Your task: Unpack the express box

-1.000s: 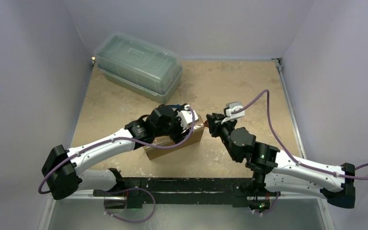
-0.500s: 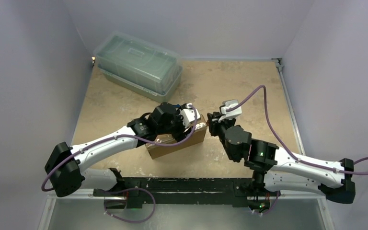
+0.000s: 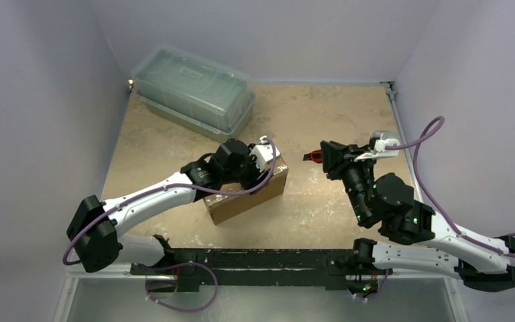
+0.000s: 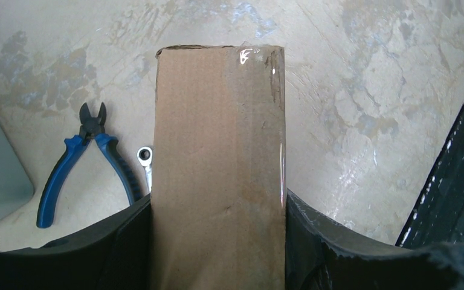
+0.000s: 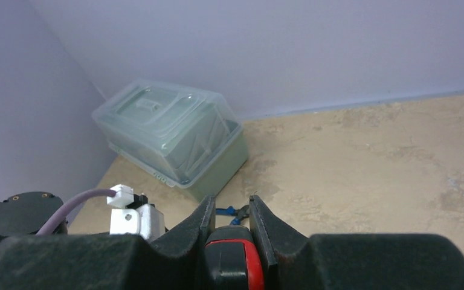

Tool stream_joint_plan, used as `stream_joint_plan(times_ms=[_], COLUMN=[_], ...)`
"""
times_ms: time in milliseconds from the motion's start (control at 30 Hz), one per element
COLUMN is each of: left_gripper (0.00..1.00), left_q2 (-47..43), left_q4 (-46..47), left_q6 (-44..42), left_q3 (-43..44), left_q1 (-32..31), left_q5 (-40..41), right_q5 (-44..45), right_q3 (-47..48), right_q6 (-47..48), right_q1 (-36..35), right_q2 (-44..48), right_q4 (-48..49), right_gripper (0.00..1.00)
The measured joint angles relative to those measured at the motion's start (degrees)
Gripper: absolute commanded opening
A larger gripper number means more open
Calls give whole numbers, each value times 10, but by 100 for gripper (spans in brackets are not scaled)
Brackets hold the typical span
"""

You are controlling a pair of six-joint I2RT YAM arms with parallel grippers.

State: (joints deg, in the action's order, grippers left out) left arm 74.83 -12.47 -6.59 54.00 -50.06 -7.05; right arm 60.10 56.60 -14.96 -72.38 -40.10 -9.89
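— Two tools, both busy. The left tool is pinching the express box across its narrow width, with a dark finger pressed to each long side.
— Where does the box sit?
— Mid-counter, just ahead of the left arm, lid closed, a glossy strip along its top. Whether its underside rests flat I cannot tell.
— And the right tool?
— Raised to the right of the box and apart from it, fingers clamped on a red-and-black object.
— Anything else?
— Blue-handled pliers and a small spanner lie on the counter just beside the box, on its left in the wrist view. A translucent green plastic container stands in the far left corner, lid on.
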Motion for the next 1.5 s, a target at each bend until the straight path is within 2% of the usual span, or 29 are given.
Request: stream_joint_plan(times_ms=[233,367,500,867,1000,1133,1200,1300,1433,1500], left_gripper=[30,30,30,31,31,33,43,62,79,82], left_q2=[21,41,65,134,168,223,255,282,285,284], left_q4=[-20,-10,23,281,396,554,620,663,656,639], left_q6=[93,186,295,611,704,809,848,861,840,822], left_q3=[50,87,89,-61,-108,-172,-189,-190,-176,-167], left_q1=[21,34,50,77,77,70,58,29,-9,-17], left_q5=[28,35,23,-7,2,25,49,90,127,135], right_q5=[31,35,37,36,35,34,33,31,27,21], right_q3=[-15,-18,-21,-27,-28,-37,-39,-40,-42,-45], right_q6=[-9,-24,-37,-52,-61,-69,-71,-73,-78,-82], right_q1=[0,0,0,0,0,0,0,0,0,0], right_q2=[13,12,11,12,12,11,11,8,7,7], right_q4=[-31,-66,-84,-102,-114,-123,-127,-129,-129,-128], right_gripper=[0,0,0,0,0,0,0,0,0,0])
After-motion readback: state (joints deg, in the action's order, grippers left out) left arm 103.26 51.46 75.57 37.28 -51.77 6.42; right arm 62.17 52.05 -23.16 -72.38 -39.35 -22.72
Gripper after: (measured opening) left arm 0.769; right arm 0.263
